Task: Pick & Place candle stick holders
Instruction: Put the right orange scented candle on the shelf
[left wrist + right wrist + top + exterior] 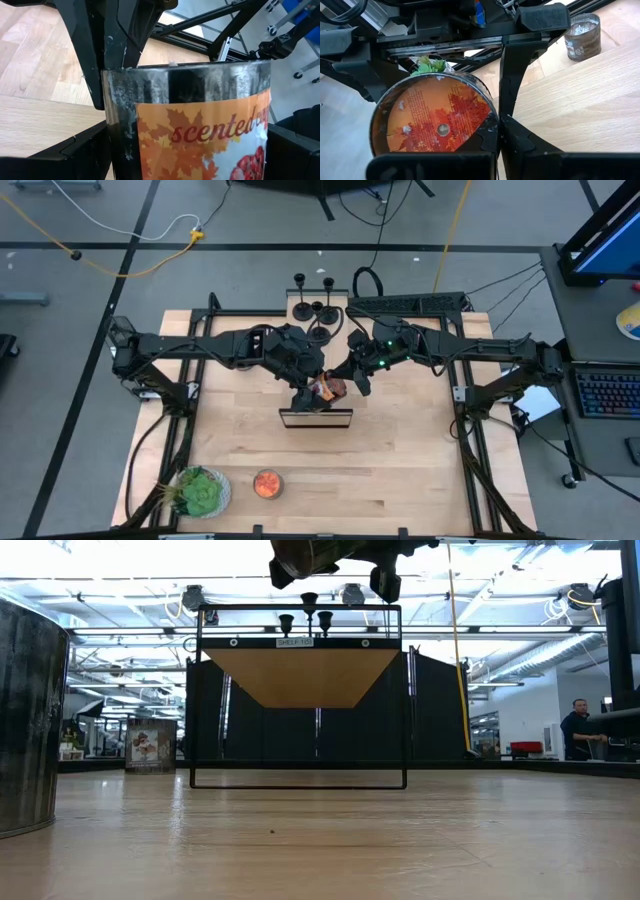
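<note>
Several black candlestick holders (312, 308) stand on their round bases at the table's far edge, untouched; the low view shows them far off (310, 612). Both grippers meet above a small black-framed shelf (316, 418). Between them is a metal candle tin (328, 388) with an orange leaf label reading "scented". My left gripper (312, 392) is open around the tin's body. My right gripper (350, 380) is shut on the tin's end rim. Both show at the top of the low view (330, 555). My left gripper has the tin's side wall (115, 150) between its two open fingers, one on each side of the round body. The tin is lifted clear above the shelf. My right gripper holds the rim (492, 131) at the tin's end. One finger (525, 145) lies outside the wall; the other (430, 167) lies across the round end face.
A green plant (200, 492) and a small orange-filled dish (267, 484) stand near the front left. A second metal tin (582, 35) stands on the table, close beside the low camera (30, 720). A person (578, 730) sits far off in the room.
</note>
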`<action>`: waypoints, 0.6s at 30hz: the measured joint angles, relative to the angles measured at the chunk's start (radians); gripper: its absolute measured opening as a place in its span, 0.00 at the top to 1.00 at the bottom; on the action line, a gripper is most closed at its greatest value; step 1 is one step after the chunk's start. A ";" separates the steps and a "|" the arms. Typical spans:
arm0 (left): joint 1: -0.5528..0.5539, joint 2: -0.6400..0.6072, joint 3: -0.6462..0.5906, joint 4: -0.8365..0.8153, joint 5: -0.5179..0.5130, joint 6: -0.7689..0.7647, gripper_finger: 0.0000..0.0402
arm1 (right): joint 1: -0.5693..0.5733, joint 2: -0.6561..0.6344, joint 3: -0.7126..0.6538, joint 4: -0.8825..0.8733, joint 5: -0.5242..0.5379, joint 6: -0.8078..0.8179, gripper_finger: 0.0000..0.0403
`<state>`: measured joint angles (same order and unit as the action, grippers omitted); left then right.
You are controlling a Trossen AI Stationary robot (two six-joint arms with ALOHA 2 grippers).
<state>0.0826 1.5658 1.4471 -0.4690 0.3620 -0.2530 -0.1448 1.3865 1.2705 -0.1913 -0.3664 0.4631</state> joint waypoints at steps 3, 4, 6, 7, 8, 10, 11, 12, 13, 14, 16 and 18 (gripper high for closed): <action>0.000 0.000 0.000 0.001 -0.020 -0.036 0.02 | 0.000 0.000 0.000 -0.001 0.002 -0.001 1.00; 0.000 0.000 0.000 0.001 -0.027 -0.059 0.02 | 0.000 0.000 0.000 -0.001 0.003 -0.001 1.00; 0.000 0.000 0.000 0.002 -0.038 -0.102 0.02 | 0.000 0.000 0.000 -0.001 0.008 -0.002 1.00; 0.000 0.000 0.000 0.002 -0.042 -0.123 0.02 | 0.000 0.000 0.000 -0.002 0.011 -0.003 1.00; 0.000 0.000 0.000 0.002 -0.043 -0.139 0.02 | 0.000 0.000 0.000 -0.001 0.017 -0.005 1.00; 0.000 0.001 0.000 -0.001 -0.047 -0.158 0.02 | 0.000 0.000 0.000 -0.001 0.028 -0.011 1.00; 0.000 0.006 0.000 -0.001 -0.049 -0.164 0.02 | 0.000 0.000 0.000 -0.001 0.028 -0.012 1.00; 0.000 0.013 0.000 0.000 -0.048 -0.170 0.02 | 0.000 0.000 0.000 -0.002 0.029 -0.015 1.00; 0.000 0.017 0.000 -0.002 -0.047 -0.176 0.02 | 0.000 0.000 0.000 -0.005 0.030 -0.015 1.00; -0.001 0.020 0.000 -0.009 -0.047 -0.180 0.02 | 0.000 0.000 0.000 -0.007 0.030 -0.015 1.00; -0.001 0.036 0.000 -0.004 -0.046 -0.192 0.02 | 0.000 0.001 0.000 -0.007 0.030 -0.015 1.00; -0.001 0.049 0.001 0.007 -0.041 -0.196 0.03 | 0.000 0.000 0.000 -0.007 0.030 -0.016 1.00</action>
<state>0.0818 1.6149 1.4479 -0.4625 0.3212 -0.4490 -0.1452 1.3869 1.2701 -0.1986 -0.3363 0.4469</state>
